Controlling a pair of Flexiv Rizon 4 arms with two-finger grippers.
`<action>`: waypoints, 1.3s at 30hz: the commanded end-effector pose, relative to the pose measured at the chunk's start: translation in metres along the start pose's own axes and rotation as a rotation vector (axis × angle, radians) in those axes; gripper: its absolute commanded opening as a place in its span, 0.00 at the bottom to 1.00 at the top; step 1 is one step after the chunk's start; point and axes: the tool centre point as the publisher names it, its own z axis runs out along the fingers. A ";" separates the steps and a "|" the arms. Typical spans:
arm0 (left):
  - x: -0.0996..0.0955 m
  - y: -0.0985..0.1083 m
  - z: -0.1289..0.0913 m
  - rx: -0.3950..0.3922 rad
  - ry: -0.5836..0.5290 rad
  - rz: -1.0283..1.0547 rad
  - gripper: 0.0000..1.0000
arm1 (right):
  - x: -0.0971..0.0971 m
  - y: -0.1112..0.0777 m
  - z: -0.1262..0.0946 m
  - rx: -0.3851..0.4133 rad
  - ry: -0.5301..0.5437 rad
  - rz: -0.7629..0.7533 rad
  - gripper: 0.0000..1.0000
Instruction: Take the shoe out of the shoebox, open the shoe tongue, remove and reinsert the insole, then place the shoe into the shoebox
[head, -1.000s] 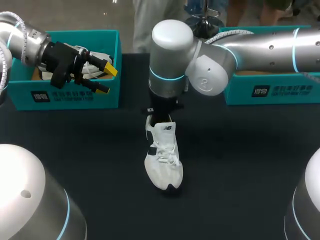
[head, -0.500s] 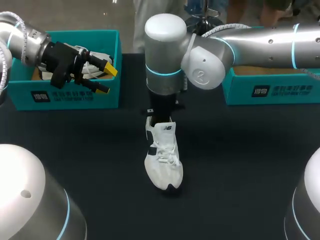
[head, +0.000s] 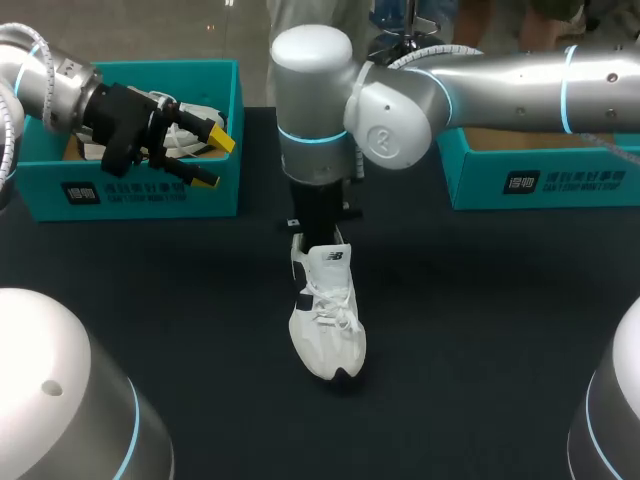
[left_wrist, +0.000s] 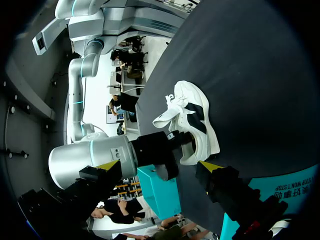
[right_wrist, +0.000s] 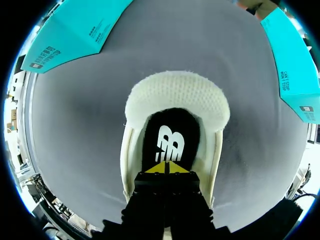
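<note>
Dark tabletop (head: 480, 330) ahead of us, and the white shoe (head: 327, 320) sits upright in its middle, toe towards us, heel away. Our right gripper (right_wrist: 166, 167) points straight down into the heel opening, its yellow tips pressed together with nothing showing between them, just over the black insole (right_wrist: 170, 132). Our left gripper (head: 213, 160) hovers over the near wall of the teal left shoebox (head: 140, 195), fingers spread wide, holding nothing. Across the table stands the right shoebox (head: 540, 180), well apart from the shoe
</note>
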 end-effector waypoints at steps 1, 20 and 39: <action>0.000 0.000 0.000 0.001 0.002 0.001 1.00 | -0.002 0.002 -0.020 0.039 -0.016 -0.010 0.00; 0.000 0.000 0.000 0.001 0.002 0.001 1.00 | -0.004 -0.031 -0.034 0.268 -0.007 0.037 0.00; 0.000 0.000 0.000 0.001 0.002 0.001 1.00 | -0.002 -0.039 -0.039 0.282 0.039 0.044 1.00</action>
